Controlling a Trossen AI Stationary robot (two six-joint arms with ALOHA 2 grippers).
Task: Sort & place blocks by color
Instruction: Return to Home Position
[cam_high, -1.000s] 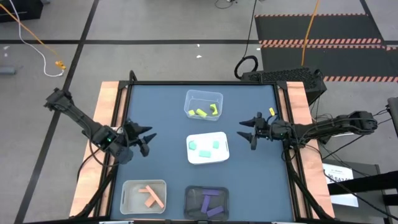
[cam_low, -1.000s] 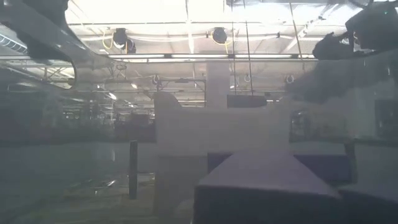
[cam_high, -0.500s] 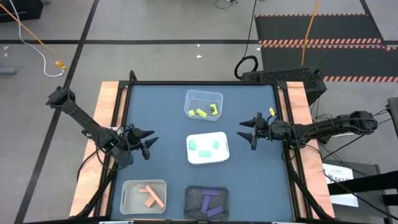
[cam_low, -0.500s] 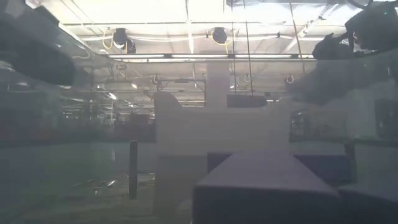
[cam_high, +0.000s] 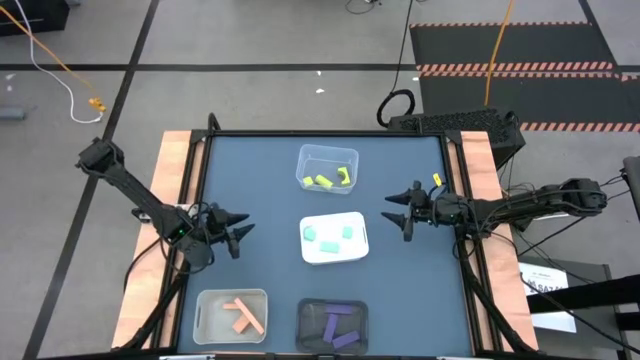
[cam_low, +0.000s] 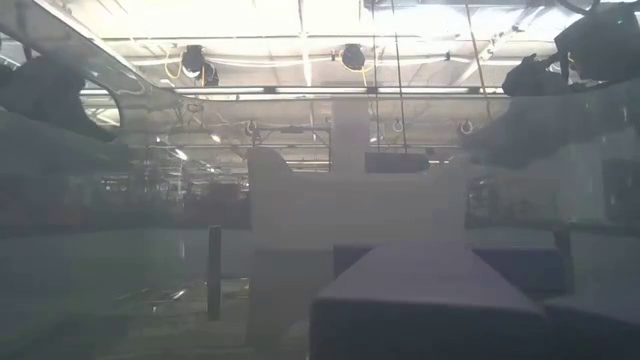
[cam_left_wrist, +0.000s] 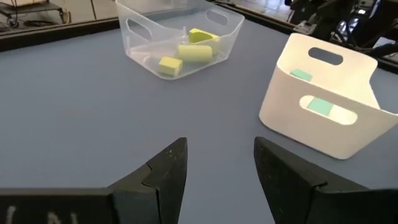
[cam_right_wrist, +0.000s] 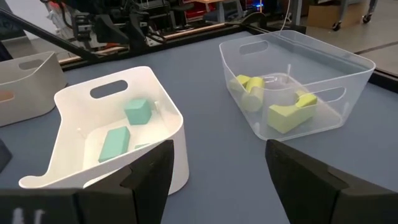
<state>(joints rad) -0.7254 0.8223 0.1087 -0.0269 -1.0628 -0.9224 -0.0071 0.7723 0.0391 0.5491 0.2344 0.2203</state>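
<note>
High view: the left gripper (cam_high: 241, 228) was spread and empty, the white bin (cam_high: 340, 256) ahead of it; the right gripper (cam_high: 392, 211), likewise spread, faced that bin opposite.

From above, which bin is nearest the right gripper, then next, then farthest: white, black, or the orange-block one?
1. White bin, mid-table, beside the right gripper.
2. Black bin, bottom middle.
3. Orange-block bin, bottom left, farthest.
</note>
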